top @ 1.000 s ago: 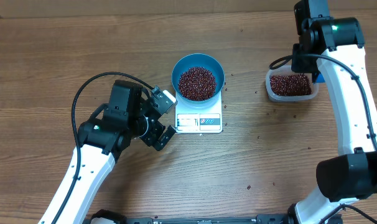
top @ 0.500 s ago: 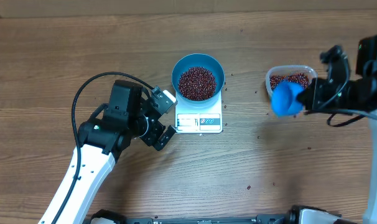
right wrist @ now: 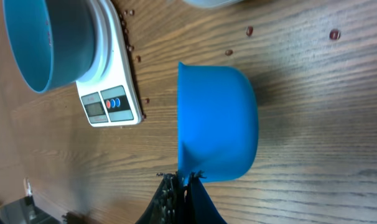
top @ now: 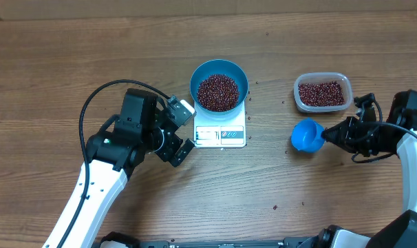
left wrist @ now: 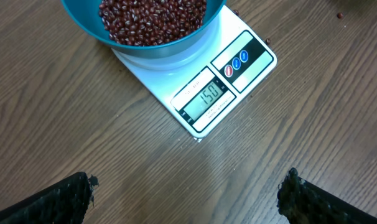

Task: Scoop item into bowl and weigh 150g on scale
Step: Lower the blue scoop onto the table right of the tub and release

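Observation:
The blue bowl (top: 197,77) stands on the white scale (top: 220,132), holding a mound of dark red-brown beans (top: 217,91). In the left wrist view the scale (left wrist: 238,56) shows 150 on its display below the bowl (left wrist: 170,48). My left gripper (top: 186,129) (left wrist: 187,186) is open just left of the scale, nothing between its fingers. My right gripper (top: 329,136) (right wrist: 187,177) is shut on the handle of a small blue scoop (top: 306,136) (right wrist: 216,124). It holds the scoop low over the table in front of the tub, and the scoop looks empty.
A clear plastic tub (top: 322,79) with more beans (top: 322,94) sits at the back right. Stray beans (top: 274,206) lie scattered on the wooden table, some near the scale (right wrist: 111,102) and tub. A black cable loops over my left arm.
My right arm has swung from above the tub toward the front right, bringing the scoop down in front of the tub. The left arm, bowl and scale have not moved.

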Action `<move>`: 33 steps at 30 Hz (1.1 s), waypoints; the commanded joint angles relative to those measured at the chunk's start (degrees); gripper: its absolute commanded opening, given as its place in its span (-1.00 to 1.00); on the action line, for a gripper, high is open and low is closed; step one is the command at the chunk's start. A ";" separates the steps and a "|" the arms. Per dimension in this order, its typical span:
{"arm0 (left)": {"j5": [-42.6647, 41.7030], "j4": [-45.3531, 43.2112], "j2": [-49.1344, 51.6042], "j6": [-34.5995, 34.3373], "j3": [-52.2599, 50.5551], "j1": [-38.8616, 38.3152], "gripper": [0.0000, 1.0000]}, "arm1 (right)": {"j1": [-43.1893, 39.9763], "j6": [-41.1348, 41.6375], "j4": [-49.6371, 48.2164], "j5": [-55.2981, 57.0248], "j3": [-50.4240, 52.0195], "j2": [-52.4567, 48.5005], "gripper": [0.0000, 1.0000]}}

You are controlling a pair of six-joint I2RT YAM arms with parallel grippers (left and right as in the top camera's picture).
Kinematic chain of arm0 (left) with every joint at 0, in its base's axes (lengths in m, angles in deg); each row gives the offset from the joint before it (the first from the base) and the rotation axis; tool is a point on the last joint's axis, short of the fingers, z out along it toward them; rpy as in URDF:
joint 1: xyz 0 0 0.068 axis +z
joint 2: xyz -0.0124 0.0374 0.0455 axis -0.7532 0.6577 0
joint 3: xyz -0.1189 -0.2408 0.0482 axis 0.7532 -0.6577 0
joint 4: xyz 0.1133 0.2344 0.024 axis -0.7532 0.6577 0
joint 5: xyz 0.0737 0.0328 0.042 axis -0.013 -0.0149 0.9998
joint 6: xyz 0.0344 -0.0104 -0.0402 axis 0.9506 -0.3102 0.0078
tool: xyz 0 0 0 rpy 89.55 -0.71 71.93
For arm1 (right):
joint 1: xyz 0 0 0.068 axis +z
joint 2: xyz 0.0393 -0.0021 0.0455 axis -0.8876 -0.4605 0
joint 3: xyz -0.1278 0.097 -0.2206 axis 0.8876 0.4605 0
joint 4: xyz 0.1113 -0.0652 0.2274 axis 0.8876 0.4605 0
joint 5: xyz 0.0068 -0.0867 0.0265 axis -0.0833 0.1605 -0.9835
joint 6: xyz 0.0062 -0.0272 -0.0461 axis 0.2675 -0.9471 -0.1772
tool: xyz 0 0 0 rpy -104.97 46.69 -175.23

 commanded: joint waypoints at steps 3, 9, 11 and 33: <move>-1.07 -0.04 0.17 -0.59 -0.15 -0.39 0.99 | -1.36 1.57 -4.87 -1.81 5.22 0.44 -0.81; -1.07 -0.04 0.17 -0.59 -0.15 -0.39 0.99 | -3.52 5.03 -5.31 -0.44 5.51 -1.49 -0.41; -1.07 -0.07 0.17 -0.59 -0.15 -0.39 0.99 | -4.07 6.25 -5.40 2.27 5.51 -1.53 -0.14; -1.07 -0.04 0.17 -0.59 -0.15 -0.39 0.99 | -4.33 21.51 9.60 26.80 -20.11 -1.51 1.00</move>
